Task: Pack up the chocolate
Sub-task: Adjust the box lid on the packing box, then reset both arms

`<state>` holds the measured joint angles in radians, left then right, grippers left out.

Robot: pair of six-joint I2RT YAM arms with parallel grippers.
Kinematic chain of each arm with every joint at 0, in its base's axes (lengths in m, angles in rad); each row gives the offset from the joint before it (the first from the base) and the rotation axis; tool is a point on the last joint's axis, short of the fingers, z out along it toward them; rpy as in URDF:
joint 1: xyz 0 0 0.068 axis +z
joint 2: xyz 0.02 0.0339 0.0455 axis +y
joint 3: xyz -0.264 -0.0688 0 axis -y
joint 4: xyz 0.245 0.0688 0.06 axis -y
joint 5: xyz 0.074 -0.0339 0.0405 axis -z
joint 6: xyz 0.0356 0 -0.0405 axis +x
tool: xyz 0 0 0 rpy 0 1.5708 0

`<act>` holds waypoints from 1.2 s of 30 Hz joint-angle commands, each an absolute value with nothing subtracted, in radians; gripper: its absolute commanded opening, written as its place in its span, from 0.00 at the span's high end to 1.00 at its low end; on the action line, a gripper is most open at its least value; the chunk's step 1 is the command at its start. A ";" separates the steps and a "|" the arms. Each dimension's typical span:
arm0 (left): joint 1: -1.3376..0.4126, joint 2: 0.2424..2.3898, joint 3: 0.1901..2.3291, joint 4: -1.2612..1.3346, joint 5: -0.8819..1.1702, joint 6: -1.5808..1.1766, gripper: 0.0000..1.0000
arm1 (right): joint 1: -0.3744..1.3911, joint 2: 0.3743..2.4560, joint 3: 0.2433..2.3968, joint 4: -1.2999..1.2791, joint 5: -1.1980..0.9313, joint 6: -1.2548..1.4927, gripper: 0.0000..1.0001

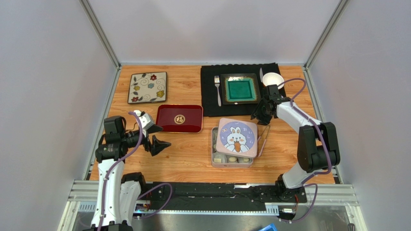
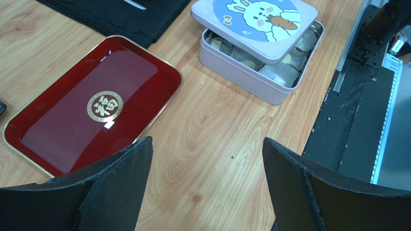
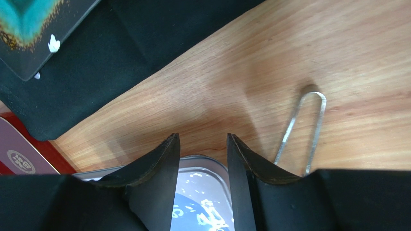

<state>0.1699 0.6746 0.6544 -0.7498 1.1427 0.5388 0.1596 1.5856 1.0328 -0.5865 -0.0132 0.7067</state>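
A pale tin [image 1: 232, 162] stands mid-table with its rabbit lid [image 1: 237, 137] lying askew over most of it. In the uncovered near strip I see chocolate [image 1: 232, 159], small cream lumps beside white paper cups; the left wrist view shows chocolate [image 2: 249, 63] under the lid's [image 2: 255, 19] edge. My left gripper [image 1: 161, 136] hovers open over bare wood between the red tray [image 1: 179, 118] and the tin, with nothing between its fingers [image 2: 125, 178]. My right gripper [image 1: 259, 117] hangs just beyond the tin's far right corner, open and holding nothing [image 3: 202, 139].
Metal tongs [image 1: 264, 137] [image 3: 308, 125] lie on the wood right of the tin. A black mat [image 1: 212, 96] at the back holds a green plate [image 1: 239, 89], a fork [image 1: 217, 89] and a white bowl [image 1: 272, 78]. A floral plate [image 1: 147, 87] sits back left.
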 commanded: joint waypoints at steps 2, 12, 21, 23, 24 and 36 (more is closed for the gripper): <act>0.170 0.660 0.696 -0.756 1.140 0.549 0.08 | 0.218 1.624 1.075 -0.554 -0.009 0.745 0.56; 0.170 0.661 0.684 -0.729 1.135 0.534 0.08 | 0.317 1.566 1.069 -0.578 0.033 0.775 0.55; 0.170 0.657 0.683 -0.735 1.129 0.540 0.08 | 0.339 1.505 1.063 -0.617 0.061 0.766 0.55; 0.172 0.657 0.678 -0.727 1.121 0.525 0.08 | 0.339 1.487 1.068 -0.638 0.072 0.759 0.55; 0.172 0.655 0.677 -0.716 1.118 0.519 0.07 | 0.341 1.467 1.072 -0.644 0.087 0.750 0.55; 0.170 0.669 0.660 -0.669 1.026 0.437 0.02 | 0.413 1.023 1.020 -0.581 0.045 0.543 0.10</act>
